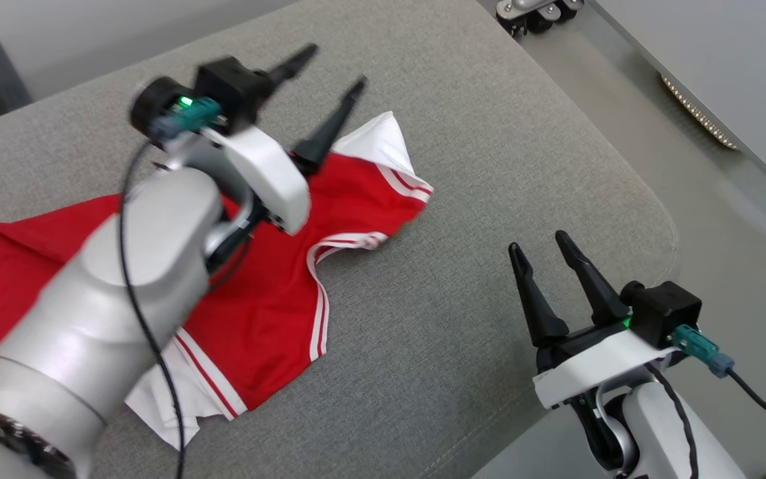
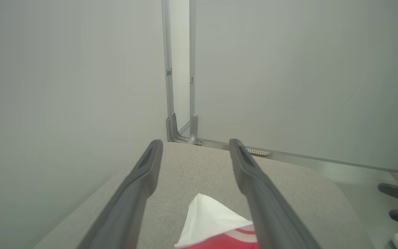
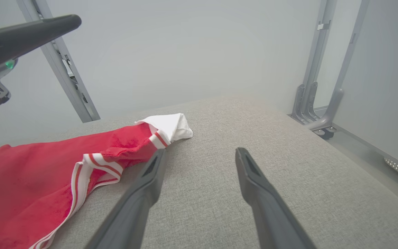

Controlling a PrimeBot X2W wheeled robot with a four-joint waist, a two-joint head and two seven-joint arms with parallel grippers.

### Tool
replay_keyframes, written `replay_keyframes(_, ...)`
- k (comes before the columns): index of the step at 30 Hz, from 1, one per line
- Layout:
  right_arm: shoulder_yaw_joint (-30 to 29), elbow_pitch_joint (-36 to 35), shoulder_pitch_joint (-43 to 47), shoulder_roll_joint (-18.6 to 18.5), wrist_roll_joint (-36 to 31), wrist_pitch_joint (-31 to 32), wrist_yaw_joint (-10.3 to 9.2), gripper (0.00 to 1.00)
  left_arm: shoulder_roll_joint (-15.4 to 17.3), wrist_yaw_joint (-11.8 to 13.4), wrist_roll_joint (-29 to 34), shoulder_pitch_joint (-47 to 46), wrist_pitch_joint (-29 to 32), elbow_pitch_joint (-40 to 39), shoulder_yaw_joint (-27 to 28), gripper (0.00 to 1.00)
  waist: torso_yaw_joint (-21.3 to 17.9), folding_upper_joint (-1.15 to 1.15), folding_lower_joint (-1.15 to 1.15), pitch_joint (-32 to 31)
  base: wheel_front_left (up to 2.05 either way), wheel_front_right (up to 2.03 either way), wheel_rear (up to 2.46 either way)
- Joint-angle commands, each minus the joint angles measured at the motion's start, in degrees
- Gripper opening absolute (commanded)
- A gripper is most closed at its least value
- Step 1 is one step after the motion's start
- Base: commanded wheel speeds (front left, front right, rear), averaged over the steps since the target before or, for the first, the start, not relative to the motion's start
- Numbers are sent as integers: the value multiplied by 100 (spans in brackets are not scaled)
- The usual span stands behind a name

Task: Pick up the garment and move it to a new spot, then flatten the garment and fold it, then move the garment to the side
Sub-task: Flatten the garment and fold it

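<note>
The garment point(image 1: 276, 293) is a red shirt with white sleeves and red-and-white striped trim, spread loosely on the grey cushion point(image 1: 489, 166). My left gripper point(image 1: 336, 66) is raised above its far white sleeve point(image 1: 383, 140), open, with nothing between its fingers. In the left wrist view that sleeve point(image 2: 209, 218) lies below the gripper point(image 2: 195, 145). My right gripper point(image 1: 537, 241) is open over bare cushion to the right of the garment, empty. The right wrist view shows the garment point(image 3: 46, 180) left of my right gripper point(image 3: 199, 152), and a left finger point(image 3: 29, 33) at upper left.
The cushion's rounded corner and edge point(image 1: 669, 233) lie just right of my right gripper, with floor beyond. Grey metal frame legs on casters point(image 3: 320, 114) and pale panels point(image 2: 288, 76) stand past the cushion's far end.
</note>
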Motion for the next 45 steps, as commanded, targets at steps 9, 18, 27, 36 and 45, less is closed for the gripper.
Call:
replay_keyframes(9, 319, 227, -208, -102, -226, -13, -2, 100, 692, 185, 731, 741, 0, -780, 1597, 100, 439, 0, 0, -609, 0, 0, 0)
replay_keyframes(18, 469, 131, -177, -532, -377, -13, -2, 100, 814, 637, 1910, 2341, 1, -2022, 3158, 100, 1434, 0, 0, -926, 0, 0, 0)
replay_keyframes(27, 517, -36, -69, -924, -478, -13, -2, 100, 161, 798, 2697, 4036, 0, -2811, 4518, 100, 2364, 0, 0, -1169, 0, 0, 0)
replay_keyframes(36, 761, -98, 33, -1033, -498, -13, -2, 100, -729, 865, 3517, 5175, 0, -3196, 5376, 100, 2844, 0, 0, -1372, 0, 0, 0)
replay_keyframes(45, 884, -9, 313, -919, -703, -13, -2, 100, -1035, 940, 3812, 5974, 0, -3187, 5589, 100, 3196, 0, 0, -1524, 0, 0, 0)
